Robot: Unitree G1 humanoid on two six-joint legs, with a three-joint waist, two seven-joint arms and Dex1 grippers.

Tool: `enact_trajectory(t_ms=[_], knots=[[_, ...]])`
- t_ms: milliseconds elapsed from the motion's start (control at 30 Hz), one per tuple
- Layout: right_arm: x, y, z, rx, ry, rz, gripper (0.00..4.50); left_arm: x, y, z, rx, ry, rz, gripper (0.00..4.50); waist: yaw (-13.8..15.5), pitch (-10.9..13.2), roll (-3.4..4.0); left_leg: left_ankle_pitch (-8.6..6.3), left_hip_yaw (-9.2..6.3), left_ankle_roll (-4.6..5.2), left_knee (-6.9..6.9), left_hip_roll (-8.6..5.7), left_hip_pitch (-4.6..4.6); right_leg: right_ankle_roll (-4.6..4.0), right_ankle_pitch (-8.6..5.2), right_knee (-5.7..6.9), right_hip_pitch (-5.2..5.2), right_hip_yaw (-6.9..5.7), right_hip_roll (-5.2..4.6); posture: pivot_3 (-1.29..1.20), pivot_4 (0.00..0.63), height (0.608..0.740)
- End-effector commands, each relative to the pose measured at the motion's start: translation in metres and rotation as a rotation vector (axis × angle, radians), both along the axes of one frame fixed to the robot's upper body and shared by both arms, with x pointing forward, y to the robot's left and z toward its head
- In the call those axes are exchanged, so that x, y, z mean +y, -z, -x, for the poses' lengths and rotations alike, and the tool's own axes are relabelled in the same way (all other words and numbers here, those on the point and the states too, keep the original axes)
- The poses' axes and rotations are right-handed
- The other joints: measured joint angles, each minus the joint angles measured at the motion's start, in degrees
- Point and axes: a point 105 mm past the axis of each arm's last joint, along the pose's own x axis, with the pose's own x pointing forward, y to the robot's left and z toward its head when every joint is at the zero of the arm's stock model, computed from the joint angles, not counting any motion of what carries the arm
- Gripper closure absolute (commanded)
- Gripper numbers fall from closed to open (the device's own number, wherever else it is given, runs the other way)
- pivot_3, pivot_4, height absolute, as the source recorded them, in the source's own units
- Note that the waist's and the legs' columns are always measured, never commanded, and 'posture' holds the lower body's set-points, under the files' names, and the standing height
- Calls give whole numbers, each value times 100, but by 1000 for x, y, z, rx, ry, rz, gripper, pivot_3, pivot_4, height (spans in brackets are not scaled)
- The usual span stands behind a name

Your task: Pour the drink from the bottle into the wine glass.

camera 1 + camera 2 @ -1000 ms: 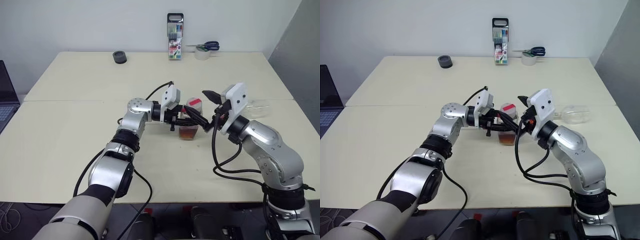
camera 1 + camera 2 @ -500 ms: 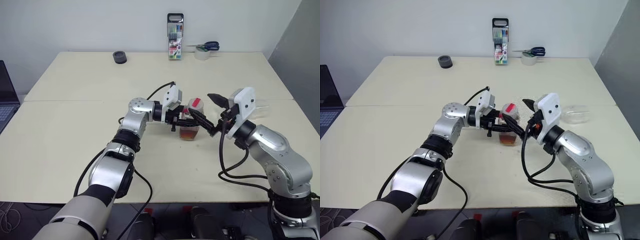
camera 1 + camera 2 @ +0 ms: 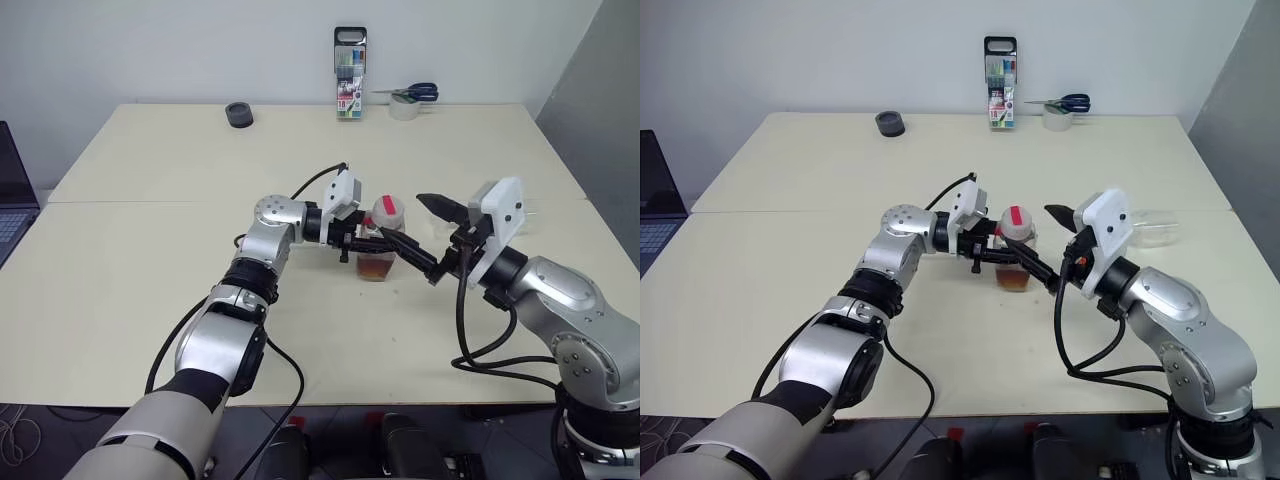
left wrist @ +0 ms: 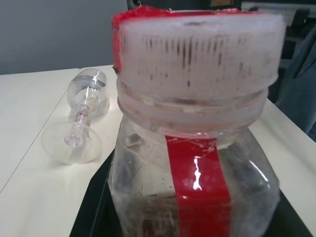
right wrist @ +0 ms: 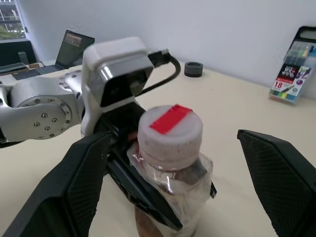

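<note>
I had the bottle (image 3: 380, 245) standing upright near the middle of the tabletop (image 3: 150, 280), its long axis vertical, the cap (image 5: 169, 131) on top and a shallow layer of amber drink (image 3: 377, 266) at the bottom. My left hand (image 3: 372, 240) reached in level from the bottle's left and was clenched on its body, just under the neck. My right hand (image 3: 425, 235) sat just to the bottle's right, pointing back toward it — its two fingers spread wide, one reaching in low close by the bottle's side, the other higher and clear, holding nothing. The cap lay straight ahead between those fingers, so I judged the right hand the one placed to unscrew it. The wine glass (image 4: 81, 121) lay on its side beyond the right arm, foot toward the bottle, well apart — it would need standing up before any pour.
</note>
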Motion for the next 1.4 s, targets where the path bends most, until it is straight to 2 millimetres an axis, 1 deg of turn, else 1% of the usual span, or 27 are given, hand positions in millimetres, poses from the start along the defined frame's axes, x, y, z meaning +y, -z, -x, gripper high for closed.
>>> enact_trajectory(t_ms=[33, 267, 500, 667, 733, 900, 1400], knots=[[5, -9, -3, -72, 31, 22, 149, 0, -17, 0, -42, 7, 45, 2829, 1, 0, 0, 0, 0, -1, 0, 0, 0, 0, 0, 0, 0, 0, 0, 0, 150, 740], [14, -7, -10, -87, 35, 36, 149, -1, -16, 1, -42, 14, 42, 2829, -1, 0, 0, 1, 1, -1, 0, 0, 0, 0, 0, 0, 0, 1, 0, 0, 150, 740], [13, -10, -13, -82, 48, -12, 149, -1, -13, 2, -44, 18, 34, 2829, 1, 0, 0, 1, 0, -2, 1, -1, 0, 0, 0, 1, 0, 0, -1, 0, 150, 740], [7, -7, -16, -71, 80, -15, 149, -1, -13, 3, -43, 21, 31, 2829, 1, 0, 0, 1, -1, -1, 1, -1, 0, 0, 0, 2, 0, 0, -1, 0, 150, 740], [4, -6, -13, -51, 82, -41, 149, -1, -11, 3, -41, 22, 31, 2829, 1, 0, 0, 1, -1, -1, 1, -1, 0, 0, 0, 2, 0, 0, -1, 0, 150, 740], [-3, 1, -10, -32, 104, -17, 149, -1, -11, 4, -40, 24, 36, 2829, 0, 0, 0, 0, 0, -1, 1, -1, 0, 0, 0, 4, -1, 1, -1, 0, 150, 740], [-16, -5, -6, -39, 116, 5, 149, 0, -8, 3, -34, 14, 40, 2829, 1, 0, 0, 0, 0, 0, 2, -1, 1, 0, 0, 6, -1, 1, -1, 0, 150, 740]])
